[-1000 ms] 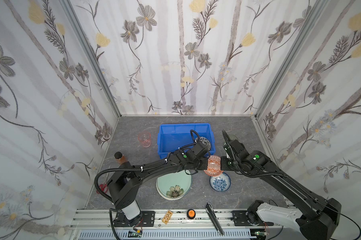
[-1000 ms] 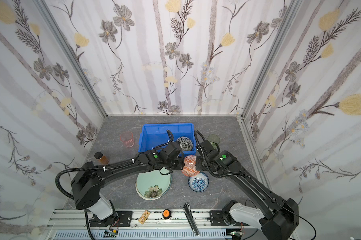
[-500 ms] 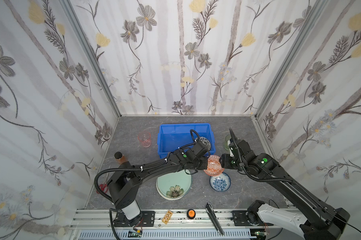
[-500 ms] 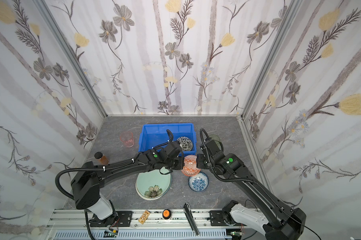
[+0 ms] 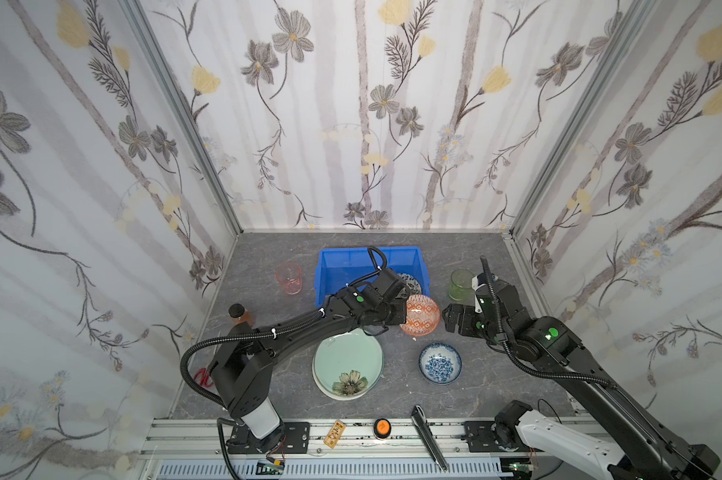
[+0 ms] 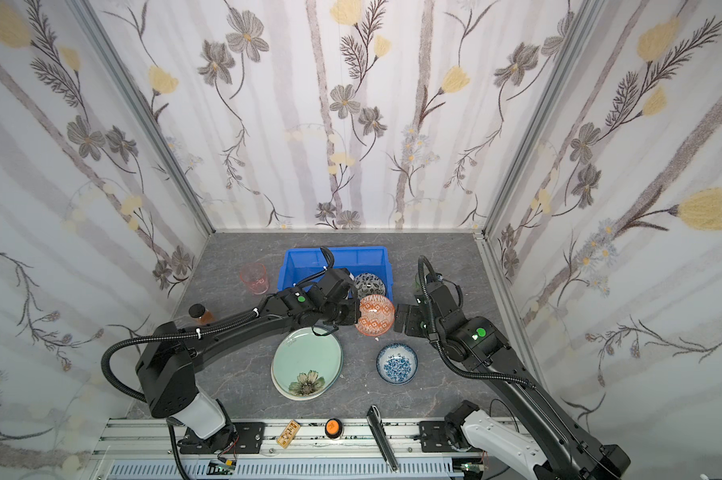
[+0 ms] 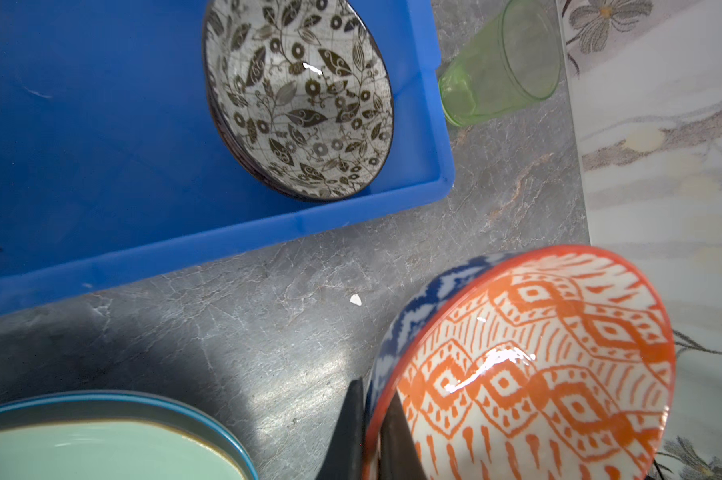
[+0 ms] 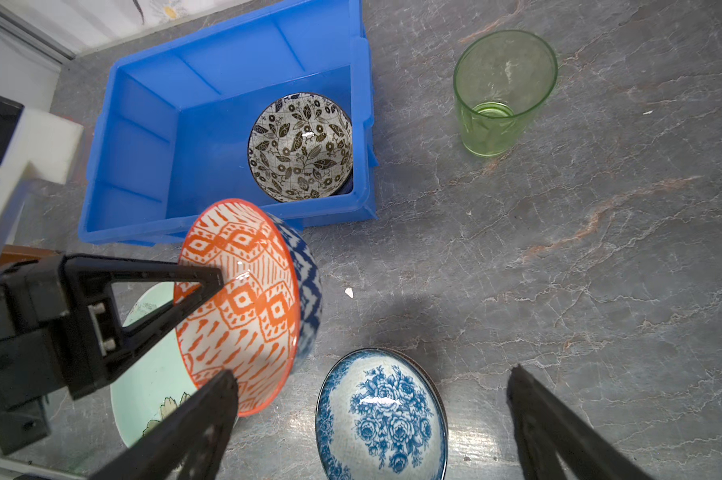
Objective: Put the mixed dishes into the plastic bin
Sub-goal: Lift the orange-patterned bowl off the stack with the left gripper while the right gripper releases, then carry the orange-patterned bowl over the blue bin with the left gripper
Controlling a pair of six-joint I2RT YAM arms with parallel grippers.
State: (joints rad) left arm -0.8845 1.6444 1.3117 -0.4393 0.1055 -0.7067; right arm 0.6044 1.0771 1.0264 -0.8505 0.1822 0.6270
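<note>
Plastic bin (image 5: 346, 266) sits toward the back of the tabletop (image 5: 396, 399), and your pale green plate (image 5: 346, 359) lies flat in front of it. Your left gripper (image 7: 369, 432) has its jaws pinched on the rim of the orange bowl (image 5: 420, 313), which is tipped on edge just outside the bin's near right corner. The bin lies behind and left of the bowl, so you likely need only a short carry over the near wall, landing beside the black-and-white bowl (image 5: 411, 283). Your right gripper (image 5: 450, 319) stands wide and empty, just beside the orange bowl.
</note>
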